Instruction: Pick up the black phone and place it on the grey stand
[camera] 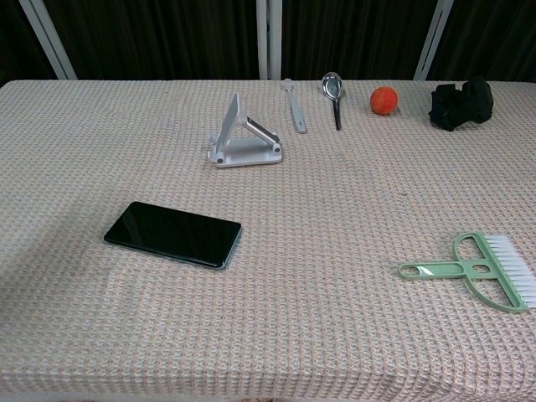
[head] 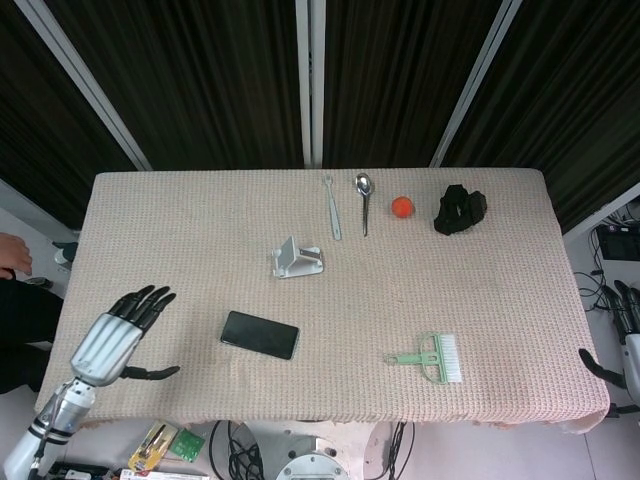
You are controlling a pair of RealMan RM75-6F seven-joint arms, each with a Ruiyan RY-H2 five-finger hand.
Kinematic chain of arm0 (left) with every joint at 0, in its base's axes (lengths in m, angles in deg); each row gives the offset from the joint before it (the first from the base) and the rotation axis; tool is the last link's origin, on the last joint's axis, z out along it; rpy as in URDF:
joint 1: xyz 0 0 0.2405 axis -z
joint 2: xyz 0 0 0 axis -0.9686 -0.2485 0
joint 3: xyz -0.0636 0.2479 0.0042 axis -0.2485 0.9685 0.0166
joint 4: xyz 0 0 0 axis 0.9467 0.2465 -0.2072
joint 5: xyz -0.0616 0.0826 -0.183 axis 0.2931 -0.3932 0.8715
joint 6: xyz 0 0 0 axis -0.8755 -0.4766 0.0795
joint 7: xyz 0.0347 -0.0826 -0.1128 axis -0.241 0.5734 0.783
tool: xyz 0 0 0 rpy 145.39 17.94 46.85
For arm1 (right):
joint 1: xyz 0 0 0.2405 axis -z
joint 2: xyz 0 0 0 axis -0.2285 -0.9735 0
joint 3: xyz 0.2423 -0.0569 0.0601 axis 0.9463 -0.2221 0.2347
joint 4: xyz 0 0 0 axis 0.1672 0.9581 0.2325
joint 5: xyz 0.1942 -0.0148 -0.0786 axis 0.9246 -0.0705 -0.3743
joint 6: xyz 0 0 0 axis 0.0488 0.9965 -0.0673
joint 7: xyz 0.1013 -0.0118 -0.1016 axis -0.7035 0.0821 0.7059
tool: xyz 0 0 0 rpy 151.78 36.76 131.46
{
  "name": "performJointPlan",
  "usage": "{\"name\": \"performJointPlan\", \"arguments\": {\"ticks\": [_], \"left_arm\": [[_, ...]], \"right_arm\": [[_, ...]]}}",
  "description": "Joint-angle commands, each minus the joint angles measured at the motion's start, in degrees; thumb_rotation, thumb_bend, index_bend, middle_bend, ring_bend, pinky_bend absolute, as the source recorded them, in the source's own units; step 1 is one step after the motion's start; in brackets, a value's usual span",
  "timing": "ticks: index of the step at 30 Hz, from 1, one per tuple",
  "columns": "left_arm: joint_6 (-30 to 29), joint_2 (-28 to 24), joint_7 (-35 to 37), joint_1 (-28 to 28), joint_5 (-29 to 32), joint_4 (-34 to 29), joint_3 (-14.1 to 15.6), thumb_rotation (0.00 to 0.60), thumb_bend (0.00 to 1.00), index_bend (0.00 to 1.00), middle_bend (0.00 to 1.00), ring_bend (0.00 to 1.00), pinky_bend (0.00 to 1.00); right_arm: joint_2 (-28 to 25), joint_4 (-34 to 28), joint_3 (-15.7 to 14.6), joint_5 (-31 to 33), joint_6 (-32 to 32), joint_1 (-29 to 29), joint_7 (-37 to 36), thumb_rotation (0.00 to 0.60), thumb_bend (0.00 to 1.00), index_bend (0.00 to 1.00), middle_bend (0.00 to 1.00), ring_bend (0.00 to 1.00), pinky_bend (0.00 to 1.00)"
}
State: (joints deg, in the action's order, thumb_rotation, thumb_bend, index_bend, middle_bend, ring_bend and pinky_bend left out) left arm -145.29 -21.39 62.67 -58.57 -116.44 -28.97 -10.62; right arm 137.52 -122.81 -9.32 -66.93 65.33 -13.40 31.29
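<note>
The black phone lies flat on the woven table cloth, left of centre and near the front. Behind it stands the grey stand, empty. My left hand hovers over the table's front left corner, to the left of the phone, with its fingers spread and nothing in them. My right hand shows only at the right border of the head view, off the table edge, fingers apart and empty. Neither hand appears in the chest view.
Along the back lie a pale utensil, a metal spoon, an orange ball and a black object. A green brush lies at the front right. Dark curtains close the back.
</note>
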Motion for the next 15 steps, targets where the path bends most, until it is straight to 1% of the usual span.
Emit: {"name": "performJointPlan", "arguments": {"ticks": [1, 6, 15], "left_arm": [[5.37, 2.77, -2.42, 3.83, -0.48, -2.37, -0.71, 0.157, 0.01, 0.05, 0.07, 0.07, 0.20], [12.60, 6.44, -5.67, 8.26, 1.09, -3.55, -1.79, 0.156, 0.01, 0.05, 0.07, 0.07, 0.20], [23.68, 12.55, -9.81, 14.31, 7.82, -0.83, -3.42, 0.160, 0.01, 0.05, 0.07, 0.07, 0.20]], "right_arm": [[-0.02, 0.09, 0.02, 0.40, -0.37, -0.04, 0.10, 0.600, 0.13, 0.00, 0.00, 0.00, 0.00], [-0.13, 0.56, 0.13, 1.22, -0.97, -0.07, 0.01, 0.600, 0.13, 0.00, 0.00, 0.00, 0.00], [-0.84, 0.44, 0.16, 0.93, -0.01, 0.36, -0.51, 0.600, 0.13, 0.00, 0.00, 0.00, 0.00]]}}
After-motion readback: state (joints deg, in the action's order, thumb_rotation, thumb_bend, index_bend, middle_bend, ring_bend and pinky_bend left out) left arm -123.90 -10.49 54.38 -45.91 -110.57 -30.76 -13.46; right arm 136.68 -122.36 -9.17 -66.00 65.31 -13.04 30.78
